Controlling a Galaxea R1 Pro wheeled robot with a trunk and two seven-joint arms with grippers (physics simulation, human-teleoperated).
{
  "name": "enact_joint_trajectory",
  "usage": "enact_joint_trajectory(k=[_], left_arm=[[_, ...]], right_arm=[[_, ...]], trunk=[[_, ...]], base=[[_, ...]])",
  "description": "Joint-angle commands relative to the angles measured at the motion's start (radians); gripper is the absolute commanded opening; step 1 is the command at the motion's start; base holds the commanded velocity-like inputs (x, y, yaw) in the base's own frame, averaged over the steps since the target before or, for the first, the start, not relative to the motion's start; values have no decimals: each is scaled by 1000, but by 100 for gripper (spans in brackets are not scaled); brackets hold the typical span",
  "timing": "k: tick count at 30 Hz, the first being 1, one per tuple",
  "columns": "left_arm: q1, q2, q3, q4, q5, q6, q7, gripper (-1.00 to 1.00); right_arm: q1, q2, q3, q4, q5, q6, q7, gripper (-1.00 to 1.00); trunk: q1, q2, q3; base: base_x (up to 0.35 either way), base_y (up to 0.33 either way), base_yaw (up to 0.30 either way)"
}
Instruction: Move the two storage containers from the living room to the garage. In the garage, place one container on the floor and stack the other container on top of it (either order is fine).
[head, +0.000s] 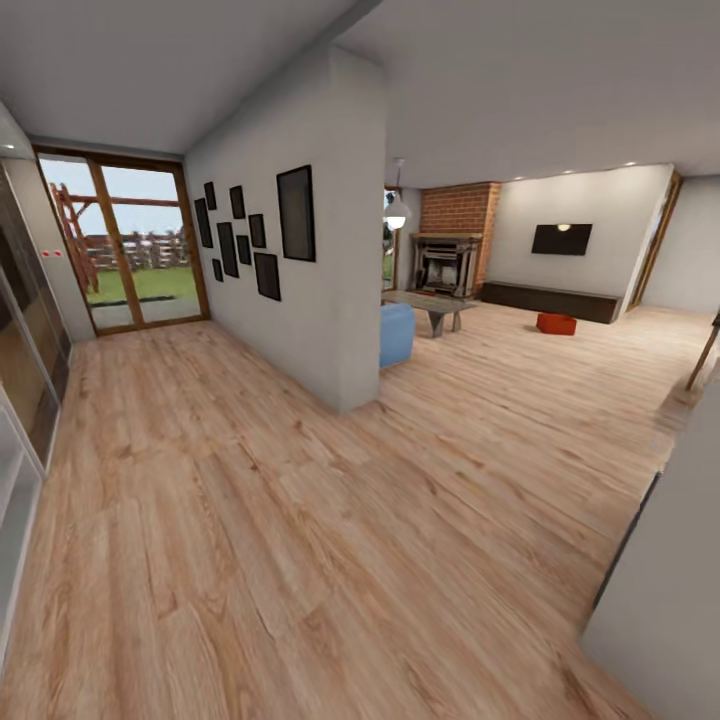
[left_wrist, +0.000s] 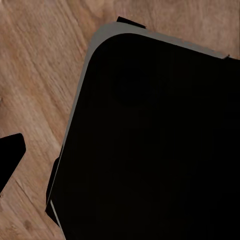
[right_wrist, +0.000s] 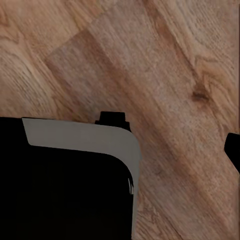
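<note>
Orange-red storage container (head: 556, 323) on wood floor (head: 300, 560), near brick fireplace (head: 458, 240).

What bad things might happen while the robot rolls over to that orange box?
1. The orange-red container sits far across the wood floor, past the white wall corner; turning too tightly could clip the corner.
2. The blue sofa and low table stand near the route, so the base might bump them.
3. A grey wall edge is close on the right and could get scraped.
</note>
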Motion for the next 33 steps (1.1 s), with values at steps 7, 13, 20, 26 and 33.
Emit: enact_joint_trajectory(k=[7, 13, 20, 26, 33], left_arm=[[0, 3, 6, -72, -3, 15, 0, 100], [0, 4, 5, -98, -3, 31, 0, 100], [0, 2, 4, -96, -2, 30, 0, 100], [0, 1, 6, -93, -2, 27, 2, 100], [0, 1, 6, -99, -3, 24, 54, 100]], right_arm=[[-1, 2, 12, 3, -8, -5, 5, 100], [-1, 0, 13, 3, -7, -4, 5, 100], [-1, 1, 13, 3, -7, -2, 5, 100], [-1, -1, 13, 3, -9, -3, 4, 100], [-1, -1, 13, 2, -9, -2, 3, 100]], trunk=[[1, 0, -1], [1, 0, -1], [1, 0, -1], [1, 0, -1], [1, 0, 1]], base=[[323, 0, 5], [323, 0, 0], [322, 0, 0], [322, 0, -21], [322, 0, -237]])
